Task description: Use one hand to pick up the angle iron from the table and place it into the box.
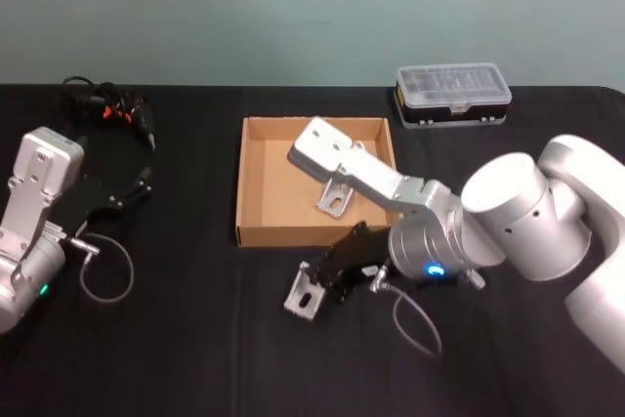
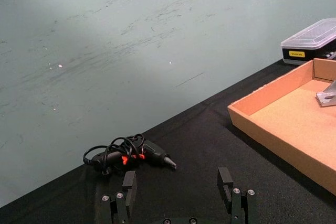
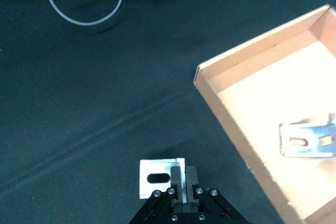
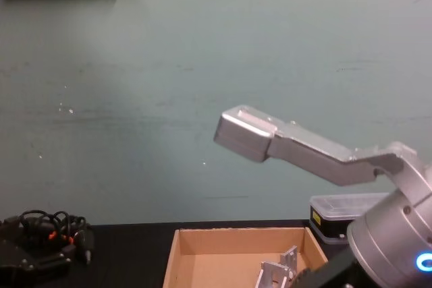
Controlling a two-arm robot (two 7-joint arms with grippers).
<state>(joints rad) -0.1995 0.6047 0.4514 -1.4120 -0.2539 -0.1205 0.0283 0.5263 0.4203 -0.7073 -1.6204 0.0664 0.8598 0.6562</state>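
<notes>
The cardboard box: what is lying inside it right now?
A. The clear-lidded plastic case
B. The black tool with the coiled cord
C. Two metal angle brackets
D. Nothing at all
C. Two angle irons lie on the floor of the box, while a third angle iron sits outside it on the table, with the right gripper closed on it.

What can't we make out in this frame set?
- Head view: the right gripper hides part of the angle iron on the table.
- Chest view: the bottom edge cuts off the box floor.
- Head view: the right arm covers part of the box's second bracket.
- Plastic case: contents too small to read.
</notes>
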